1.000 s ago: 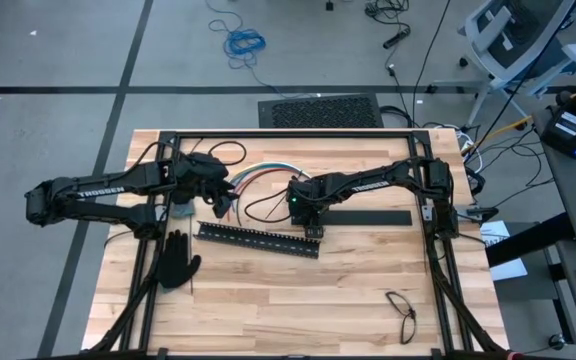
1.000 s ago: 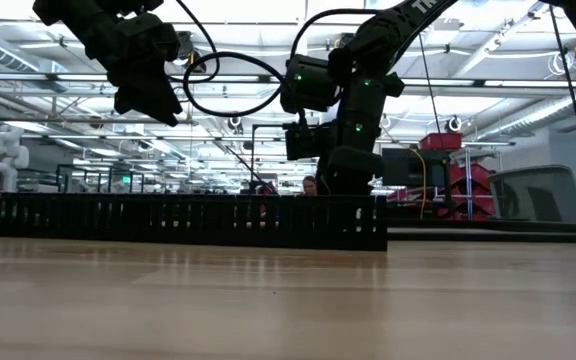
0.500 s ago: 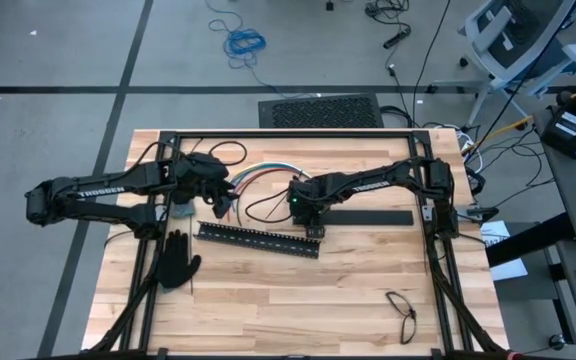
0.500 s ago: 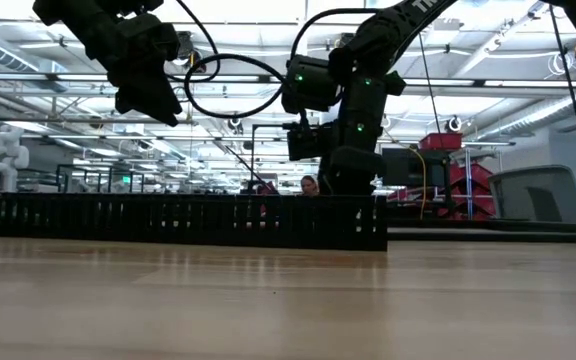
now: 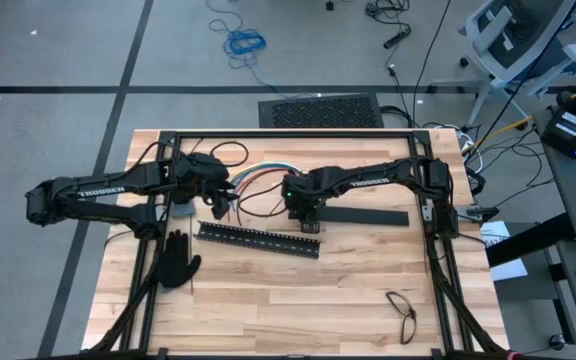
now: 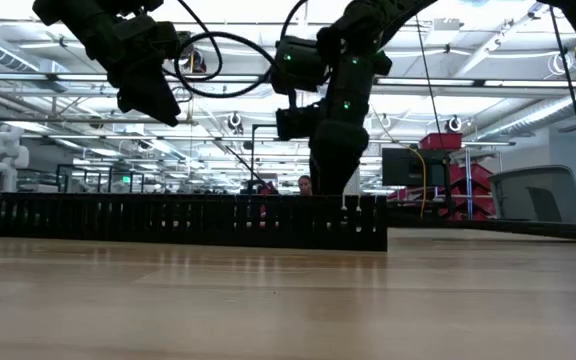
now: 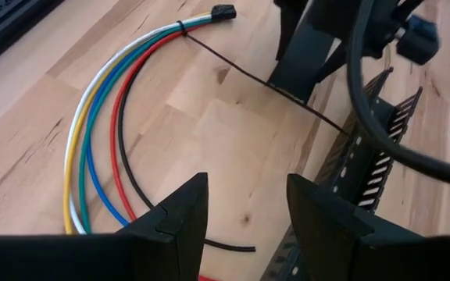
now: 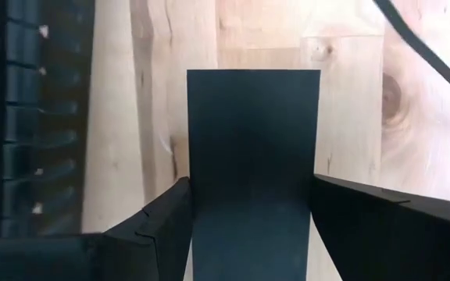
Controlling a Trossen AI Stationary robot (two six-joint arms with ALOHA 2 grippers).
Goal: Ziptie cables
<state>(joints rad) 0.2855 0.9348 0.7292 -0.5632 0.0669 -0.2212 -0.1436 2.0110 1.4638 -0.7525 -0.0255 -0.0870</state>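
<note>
Left gripper [image 5: 219, 205]: raised above the table's rear left part, fingers [image 7: 180, 215] spread with bare wood between them — nothing held.
Right gripper [image 5: 309, 222]: low over the table's middle, its fingers [image 8: 158, 218] on either side of one end of the flat black bar [image 8: 252, 156]; whether they press the bar cannot be told.
Cables [image 7: 104, 117]: a curved bundle of white, yellow, green, blue, red and black wires lying on the wood between the two arms, at the rear.
Ziptie [image 7: 264, 86]: looped around the cables near their black connector [image 7: 223, 12], its thin tail running straight toward the slotted black cable duct [image 5: 258, 240].
Black glove [image 5: 175, 260]: near the table's left edge, well apart from the cables.
</note>
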